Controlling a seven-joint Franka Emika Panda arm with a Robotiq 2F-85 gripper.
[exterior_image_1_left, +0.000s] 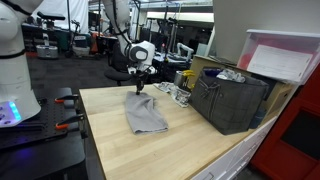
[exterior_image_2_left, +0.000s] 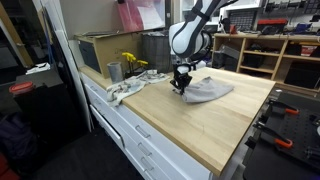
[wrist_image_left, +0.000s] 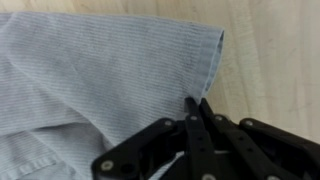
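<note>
Black gripper is filling the bottom of the wrist view, and its fingers are squeezing together to a thin point right on the hem of the cloth, near a corner. Looks to me like they're pinching that edge rather than just sitting next to it, which makes sense: a hem is the one bit of flat fabric that narrow tips can get hold of. Cloth is lying rumpled and mostly flat on the table, roughly in the middle, with part of it folding over itself. In an exterior view the arm is reaching straight down onto the end of the cloth facing the cup, wrist pointing at the tabletop. Clutter is sitting well apart along the back: a dark bin, that cup, and a pale rag just beside it, so nothing is crowding the grip.
</note>
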